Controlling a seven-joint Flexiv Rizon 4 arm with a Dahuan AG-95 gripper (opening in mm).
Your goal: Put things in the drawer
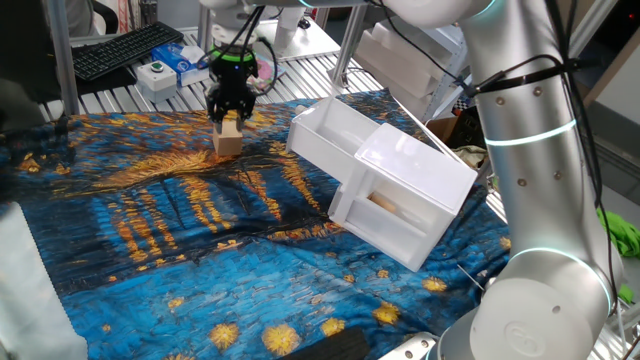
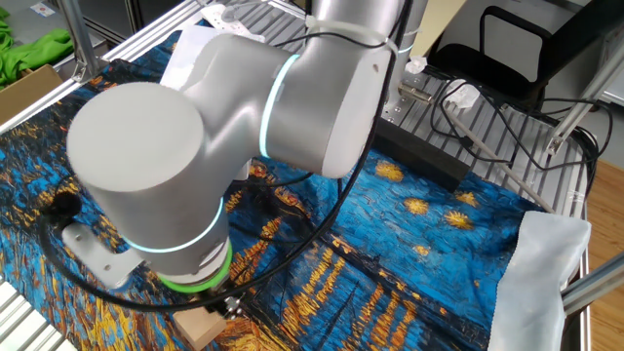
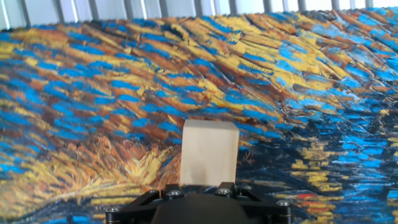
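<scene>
The end effector [image 1: 231, 118] points straight down over the far side of the table [image 1: 150, 260], its 2 dark fingers [image 1: 219, 110] parted a little and straddling the top of the small wooden block [image 1: 229, 139]. Whether they press on it I cannot tell. The block stands on the blue and orange painted cloth [image 1: 200, 220]. To the right and well apart sits the white cabinet [image 1: 400, 200], turned at an angle, with its upper drawer [image 1: 335, 135] pulled out. In the hand view the block [image 3: 209, 152] sits just ahead of the fingers.
</scene>
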